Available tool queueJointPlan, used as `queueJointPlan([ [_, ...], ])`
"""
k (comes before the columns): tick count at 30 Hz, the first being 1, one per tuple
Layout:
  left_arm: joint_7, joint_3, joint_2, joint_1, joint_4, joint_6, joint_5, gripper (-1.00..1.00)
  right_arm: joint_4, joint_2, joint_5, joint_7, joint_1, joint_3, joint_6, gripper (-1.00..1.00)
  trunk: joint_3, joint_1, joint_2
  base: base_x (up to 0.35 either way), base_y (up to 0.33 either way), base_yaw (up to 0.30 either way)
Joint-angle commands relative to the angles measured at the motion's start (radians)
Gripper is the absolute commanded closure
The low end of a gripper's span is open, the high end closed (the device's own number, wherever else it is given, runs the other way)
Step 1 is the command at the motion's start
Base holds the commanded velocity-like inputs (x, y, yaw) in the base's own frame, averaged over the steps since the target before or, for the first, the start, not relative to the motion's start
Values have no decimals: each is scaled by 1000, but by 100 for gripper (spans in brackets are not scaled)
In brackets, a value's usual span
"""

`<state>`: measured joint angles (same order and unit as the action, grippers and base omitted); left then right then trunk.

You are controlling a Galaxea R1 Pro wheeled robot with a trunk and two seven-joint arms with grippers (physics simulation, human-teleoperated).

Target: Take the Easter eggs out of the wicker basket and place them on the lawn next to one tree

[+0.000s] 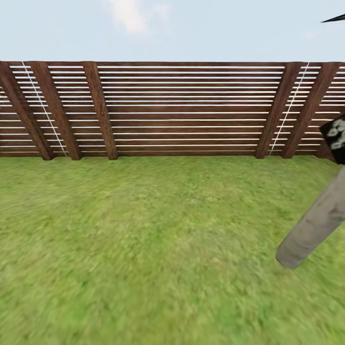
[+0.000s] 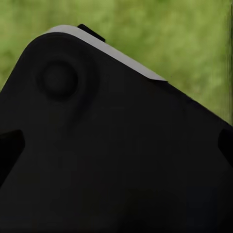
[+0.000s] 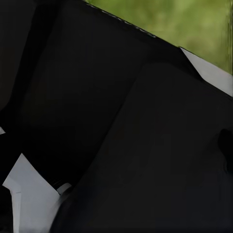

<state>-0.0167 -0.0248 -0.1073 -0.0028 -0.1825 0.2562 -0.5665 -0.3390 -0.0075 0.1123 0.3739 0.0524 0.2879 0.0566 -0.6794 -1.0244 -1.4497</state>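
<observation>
Black housing crowds both wrist views, but dark fingertips show at both sides of the left one, spread apart; whether the right hand is spread or pressed together, I cannot tell. In the left wrist view the dark body [image 2: 107, 155] carries a round boss and a pale strip along its edge, with blurred green grass [image 2: 160, 34] behind it. In the right wrist view dark panels [image 3: 145, 145] overlap, a white part [image 3: 29, 199] shows at one corner, and a sliver of grass [image 3: 194, 24] lies beyond.

From the head view, the lawn [image 1: 143, 249] spreads wide and bright green up to a brown slatted wooden fence [image 1: 182, 110] that runs across the whole picture, pale sky above it. At the right edge stands the tree [image 1: 314, 227] — its smooth grey-brown trunk leans up out of the grass, and a patch of dark foliage speckled with pale leaves [image 1: 338, 136] hangs just above it, in front of the fence.
</observation>
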Motion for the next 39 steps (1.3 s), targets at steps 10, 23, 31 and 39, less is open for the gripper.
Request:
queueJointPlan([
  [10,-2,-3,0,0,0,3,-3,-100,-3,0,10,5,0,-3,5,-100,-4,-1,0,343,-68,100],
  [23,-2,-3,0,0,0,3,-3,-100,-3,0,10,4,0,-3,5,-100,-10,-1,0,343,-95,102],
  [31,-2,-3,0,0,0,3,-3,-100,-3,0,10,4,0,-3,5,-100,-14,-1,0,342,-113,112],
  [39,-2,-3,0,0,0,3,-3,-100,-3,0,10,4,0,-3,3,-100,-19,-1,0,340,-107,122],
])
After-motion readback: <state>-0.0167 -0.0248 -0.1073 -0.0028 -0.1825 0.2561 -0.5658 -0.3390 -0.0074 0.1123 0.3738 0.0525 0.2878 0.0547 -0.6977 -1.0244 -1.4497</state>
